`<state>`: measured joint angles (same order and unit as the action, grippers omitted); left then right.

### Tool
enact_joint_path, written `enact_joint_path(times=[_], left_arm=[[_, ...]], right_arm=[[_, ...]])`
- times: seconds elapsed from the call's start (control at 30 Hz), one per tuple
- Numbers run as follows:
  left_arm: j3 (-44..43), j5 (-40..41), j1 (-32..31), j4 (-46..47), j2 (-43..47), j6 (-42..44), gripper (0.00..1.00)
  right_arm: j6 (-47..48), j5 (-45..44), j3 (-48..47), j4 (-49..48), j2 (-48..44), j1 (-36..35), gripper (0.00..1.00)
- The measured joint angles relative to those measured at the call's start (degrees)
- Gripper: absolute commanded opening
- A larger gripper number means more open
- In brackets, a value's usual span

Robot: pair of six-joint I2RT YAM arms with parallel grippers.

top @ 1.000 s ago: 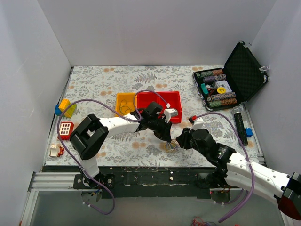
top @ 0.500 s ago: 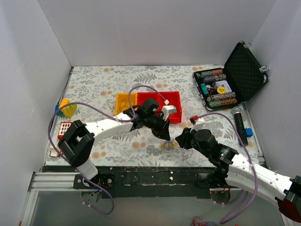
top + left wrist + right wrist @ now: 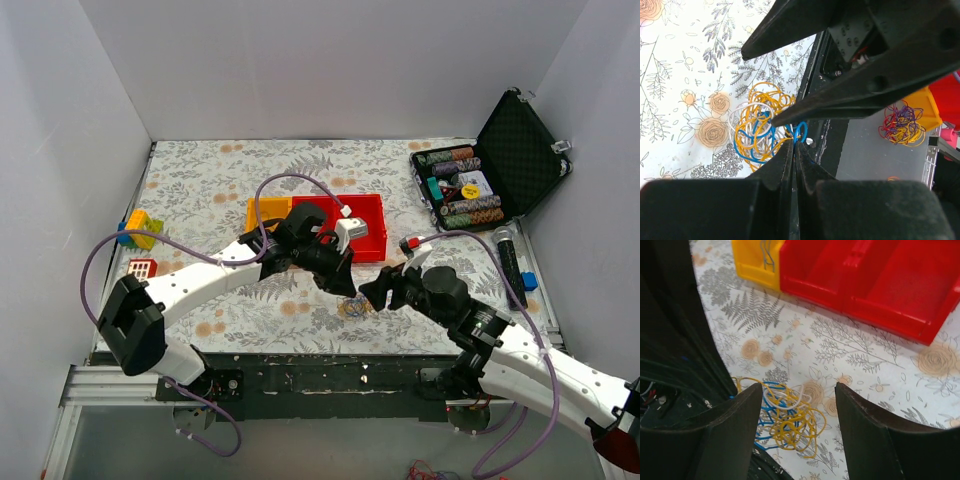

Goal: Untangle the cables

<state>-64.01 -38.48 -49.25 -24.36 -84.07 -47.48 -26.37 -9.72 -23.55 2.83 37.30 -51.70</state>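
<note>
While both arms meet at the table's near edge, the cables [image 3: 352, 308] hang from the left gripper as one clump of yellow, blue and white loops. The left gripper [image 3: 794, 144] is closed on a blue loop. The right gripper [image 3: 797, 387] stands spread over the clump. Behind, the yellow bin [image 3: 752, 267] seems to hold one thin wire, so I judge nearly all the work remains.
</note>
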Motion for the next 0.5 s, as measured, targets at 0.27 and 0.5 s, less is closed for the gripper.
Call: enact_joint_path(times=[0.27,0.5], left_arm=[[0.02,0.44,1.88,-1.03,1.75,-1.68,0.00],[1.44,0.46,3.43,-0.87,6.05,-1.42,0.00]], right_arm=[[1.40,4.52,-2.69,0.55,-0.94,0.00,0.68],[2.71,9.68,-3.52,1.09,-3.32,0.07,0.66]])
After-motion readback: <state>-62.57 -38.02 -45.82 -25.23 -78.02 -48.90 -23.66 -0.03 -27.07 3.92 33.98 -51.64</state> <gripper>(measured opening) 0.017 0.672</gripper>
